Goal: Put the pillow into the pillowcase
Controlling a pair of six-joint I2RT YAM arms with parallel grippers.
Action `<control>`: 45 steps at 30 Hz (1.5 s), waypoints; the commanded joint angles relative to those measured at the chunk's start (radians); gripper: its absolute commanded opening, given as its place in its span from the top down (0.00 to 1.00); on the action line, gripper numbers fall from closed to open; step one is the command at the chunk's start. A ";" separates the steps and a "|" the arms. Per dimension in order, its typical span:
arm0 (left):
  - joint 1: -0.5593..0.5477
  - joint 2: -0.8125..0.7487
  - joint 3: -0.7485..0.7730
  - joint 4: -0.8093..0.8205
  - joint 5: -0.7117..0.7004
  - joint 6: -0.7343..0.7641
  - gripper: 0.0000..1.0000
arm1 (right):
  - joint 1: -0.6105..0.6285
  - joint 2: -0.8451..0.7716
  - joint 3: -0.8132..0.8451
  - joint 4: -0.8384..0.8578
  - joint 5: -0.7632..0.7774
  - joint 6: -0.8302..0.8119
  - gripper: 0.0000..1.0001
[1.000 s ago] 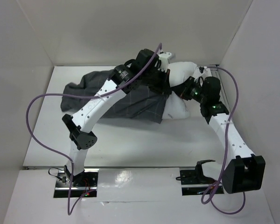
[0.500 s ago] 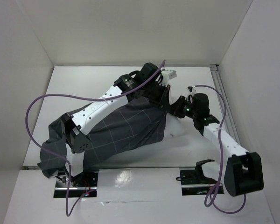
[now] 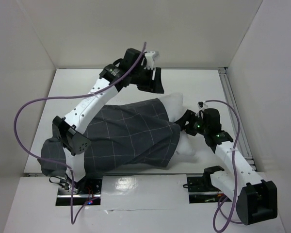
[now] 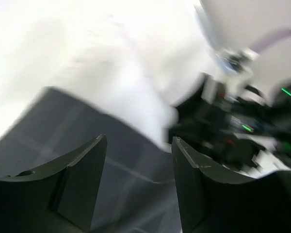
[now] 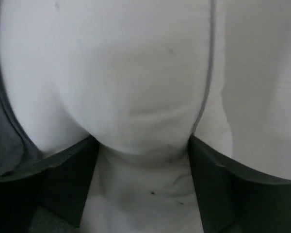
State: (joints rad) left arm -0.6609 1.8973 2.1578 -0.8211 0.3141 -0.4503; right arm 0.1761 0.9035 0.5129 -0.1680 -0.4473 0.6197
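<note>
- The pillowcase (image 3: 131,138) lay stretched over the table (image 3: 199,87), from the near-left corner out toward the middle, with its mouth facing the right edge.
- And inside it was most of the pillow (image 3: 176,104). The case bulged full over it, and only the white end poked out of the mouth on the right-edge side.
- That bare end showed as two puffs, one toward the far edge and one toward the near edge, with a pinched waist between them.
- The right gripper (image 3: 186,122) sat right at that waist, opening around the pillow. Its wrist view had white stuffing bunched and creased between the two fingers (image 5: 68,184) and swelling out beyond them.
- A sliver of grey case sat at the left margin of that wrist view, just beside the pillow.
- The left gripper (image 3: 153,81) hung over the far side of the table, above the case's far border and clear of the cloth. Its fingers were spread wide with nothing between them.
- Its wrist view was blurred, but checked grey cloth, the white pillow end and the black right arm could be made out below.
- The case was dark charcoal with thin light grid lines, and wrinkled. Its closed end slumped in a heap at the near-left corner, by the left arm's base.
- The pillow was plain white, soft and puffy, and a thin grey line ran along it in the right wrist view.
</note>
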 commanded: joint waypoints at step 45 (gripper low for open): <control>0.142 0.040 0.077 -0.044 -0.044 -0.010 0.90 | 0.008 0.117 0.070 -0.050 0.157 -0.055 1.00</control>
State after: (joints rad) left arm -0.5697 2.0518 2.1937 -0.9600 0.2684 -0.4507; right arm 0.1841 1.0298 0.6121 -0.0856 -0.3939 0.6044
